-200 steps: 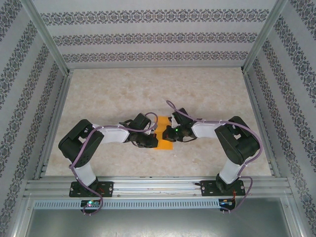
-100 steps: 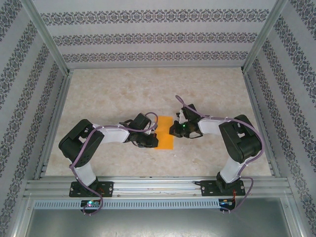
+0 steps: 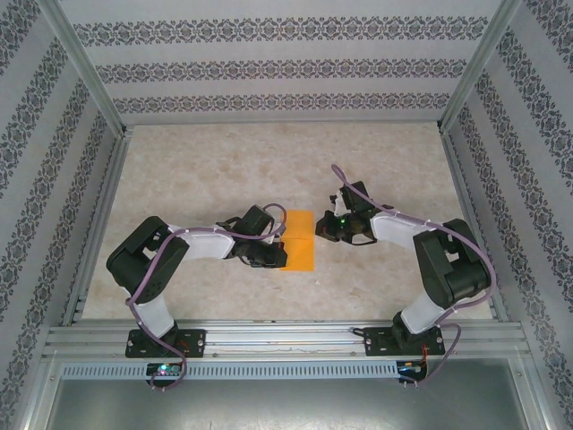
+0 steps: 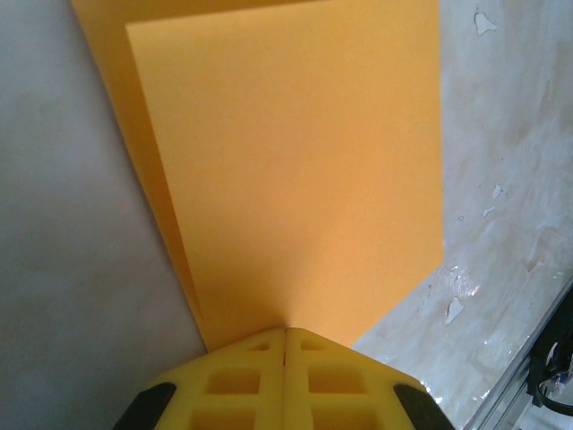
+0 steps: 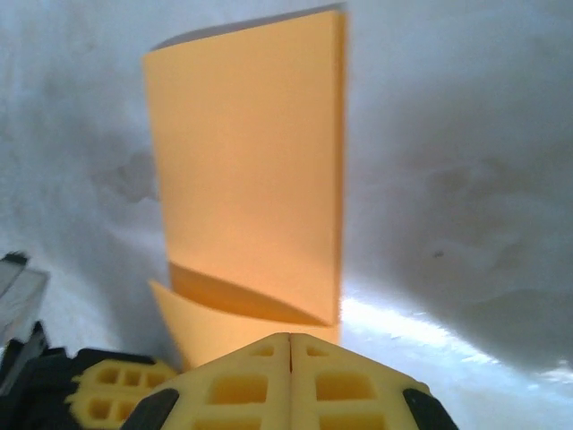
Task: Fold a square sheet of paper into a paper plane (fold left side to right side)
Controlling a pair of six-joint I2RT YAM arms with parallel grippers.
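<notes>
L claw (image 4: 286,333): shut, tips touching paper's left edge | paper (image 3: 300,242): orange, folded, lying on surface (image 3: 224,170), one end of top layer bit lifted | R claw (image 5: 289,336): shut, holds nothing, just right of paper.

sheet of paper (image 3: 302,240), left edge: covered by the left claw (image 3: 273,258)
far end: cut off at the left wrist view's top

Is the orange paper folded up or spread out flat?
Folded. The orange paper shows two layers, one edge peeking past the other.
</notes>
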